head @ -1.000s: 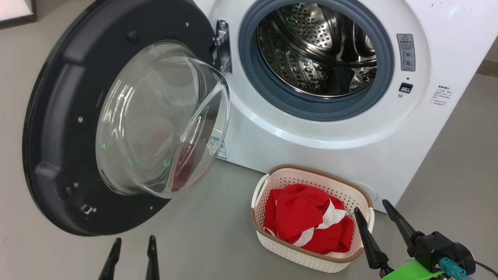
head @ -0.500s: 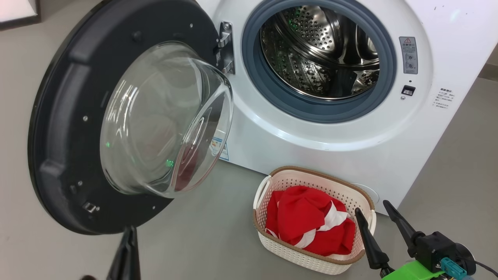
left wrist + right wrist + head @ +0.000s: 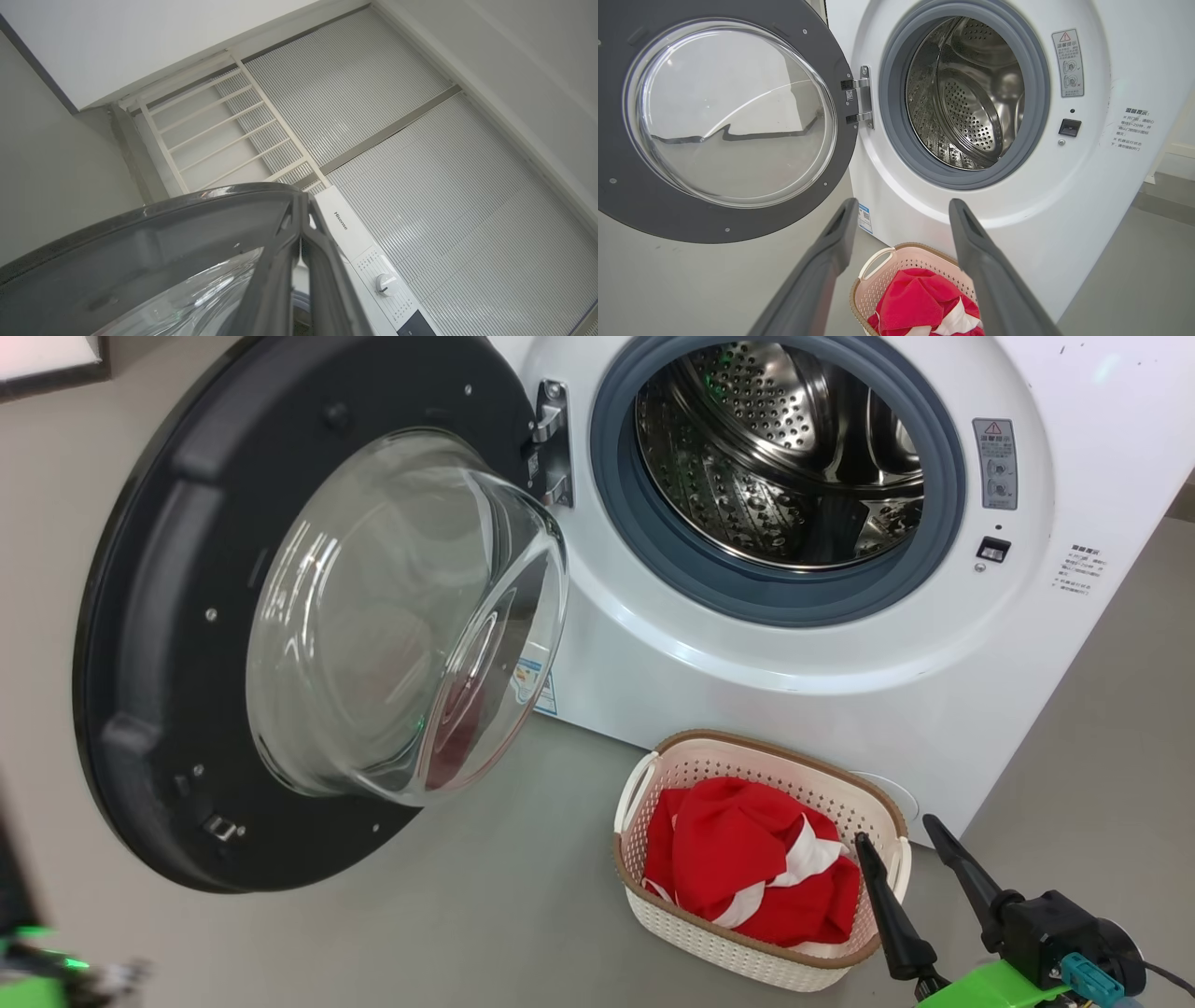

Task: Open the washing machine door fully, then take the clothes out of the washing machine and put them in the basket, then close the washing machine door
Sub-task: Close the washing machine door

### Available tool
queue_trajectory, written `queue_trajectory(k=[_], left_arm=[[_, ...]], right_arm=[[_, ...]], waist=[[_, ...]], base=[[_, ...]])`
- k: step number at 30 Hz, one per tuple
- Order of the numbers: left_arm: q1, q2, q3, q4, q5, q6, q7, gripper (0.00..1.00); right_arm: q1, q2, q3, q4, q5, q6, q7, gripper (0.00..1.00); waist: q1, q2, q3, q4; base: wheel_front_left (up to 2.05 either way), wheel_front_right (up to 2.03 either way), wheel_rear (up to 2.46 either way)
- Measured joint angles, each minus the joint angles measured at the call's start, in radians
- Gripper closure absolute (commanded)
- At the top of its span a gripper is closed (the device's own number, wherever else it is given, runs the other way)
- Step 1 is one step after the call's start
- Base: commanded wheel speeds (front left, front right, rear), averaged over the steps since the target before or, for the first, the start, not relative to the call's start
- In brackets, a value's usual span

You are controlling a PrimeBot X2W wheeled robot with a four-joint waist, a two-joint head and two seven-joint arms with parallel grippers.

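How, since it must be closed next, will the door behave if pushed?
The door would likely swing on its hinge, not flex; its rim looks rigid. The bulging glass suggests weight and probably a slippery face.

We see the washing machine door (image 3: 140,616) wide open, the clothes (image 3: 728,859) in the basket (image 3: 738,957), right gripper (image 3: 893,828) beside it, jaws apart.

Bright, even light leaves barely a shadow on the grey floor (image 3: 523,915). Pale streaks of glare cross the glass window (image 3: 401,616) of the washing machine door (image 3: 159,616), and the steel drum (image 3: 775,457) glints. A motion-blurred green shape (image 3: 37,971) smears the head view's lower left corner. In the left wrist view, the left gripper's fingers (image 3: 327,289) are out of focus and the slatted panels (image 3: 420,140) bow near the edges.
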Motion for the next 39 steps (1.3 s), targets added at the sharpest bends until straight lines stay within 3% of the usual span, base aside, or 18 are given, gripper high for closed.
queue_trajectory(k=[4, 10, 19, 32, 39], left_arm=[[-0.049, 0.066, 0.112, 0.036, -0.095, -0.006, 0.018, 1.00], [-0.128, 0.148, 0.200, 0.195, -0.188, 0.000, 0.063, 1.00], [-0.219, 0.234, 0.207, 0.465, -0.306, 0.022, 0.224, 1.00], [-0.278, 0.244, 0.106, 0.663, -0.324, 0.027, 0.375, 1.00], [-0.279, 0.239, 0.084, 0.700, -0.347, -0.004, 0.442, 1.00]], right_arm=[[0.000, 0.000, -0.002, 0.000, 0.000, 0.000, -0.001, 0.00], [0.000, 0.000, -0.009, 0.000, 0.001, 0.000, -0.001, 0.00], [0.000, 0.000, -0.010, -0.001, 0.001, 0.000, -0.001, 0.00], [-0.001, 0.000, -0.011, -0.015, 0.000, 0.000, 0.002, 0.00], [-0.001, 0.000, -0.011, -0.019, 0.000, 0.000, 0.010, 0.00]], waist=[[0.0000, 0.0000, 0.004, -0.002], [0.0000, 0.0000, 0.010, -0.002], [0.0000, 0.0000, 0.019, -0.016], [0.0000, 0.0000, 0.036, -0.034], [0.0000, 0.0000, 0.035, -0.045]], base=[[0.00, 0.00, 0.00], [0.00, 0.00, 0.00], [0.00, 0.00, 0.00], [0.00, 0.00, 0.00], [0.00, 0.00, 0.00]])
